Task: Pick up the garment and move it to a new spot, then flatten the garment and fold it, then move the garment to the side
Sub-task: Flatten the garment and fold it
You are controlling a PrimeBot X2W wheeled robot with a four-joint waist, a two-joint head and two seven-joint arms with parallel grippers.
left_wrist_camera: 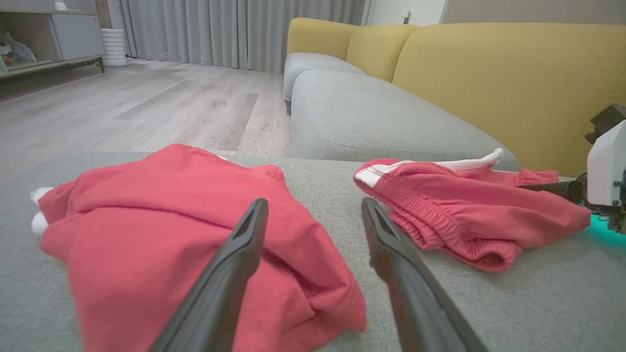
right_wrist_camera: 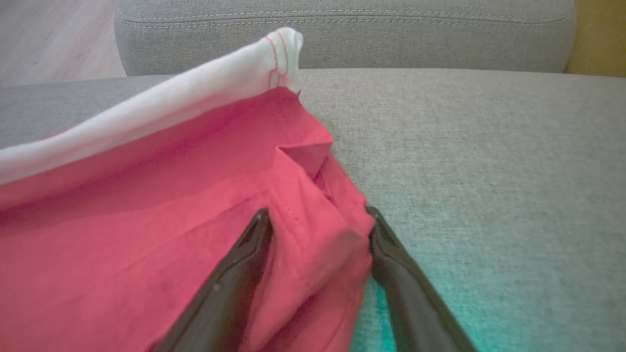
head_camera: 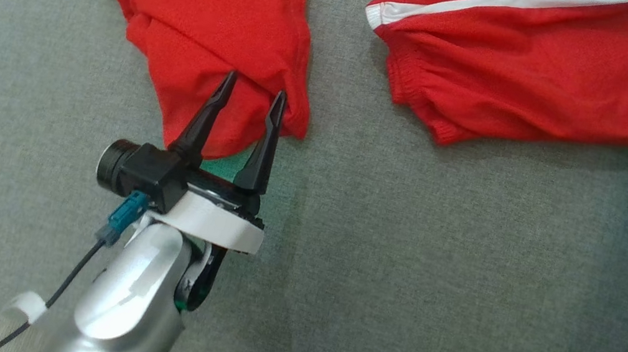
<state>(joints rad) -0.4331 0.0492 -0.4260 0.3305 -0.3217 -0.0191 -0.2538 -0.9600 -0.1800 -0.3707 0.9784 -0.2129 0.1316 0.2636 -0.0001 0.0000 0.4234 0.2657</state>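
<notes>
Presently, the left pincer (head_camera: 258, 84) is seen released, its 2 dark fingers spread wide. In the head view both tips are laid over the lower edge of the plain red garment (head_camera: 211, 27); whether the cloth is touched cannot be told. In the left wrist view the same pincer (left_wrist_camera: 313, 201) is pointed at the gap between the 2 garments, with 1 finger crossing the plain red garment (left_wrist_camera: 161, 225).

The right pincer (right_wrist_camera: 318, 211) is also parted. A raised fold of the striped red garment (right_wrist_camera: 146, 220) is straddled by its 2 fingers, and cloth is pressed against both inner faces, but the gap is not closed. A teal glow is cast on the fabric beside it.

- Plain red garment: bunched in a rough heap at the robot's left, with white trim poking out at its far edge.
- Striped red garment (head_camera: 525, 77): spread at the robot's right, elastic waistband turned toward the middle, white stripe (head_camera: 505, 2) along the far edge.
- The 2 garments are kept apart by a bare strip of the grey cushion (head_camera: 403, 247) on which both are laid.

Beyond it, a yellow sofa (left_wrist_camera: 489, 73) with a grey seat and a pale wood floor (left_wrist_camera: 146, 107) are seen.
</notes>
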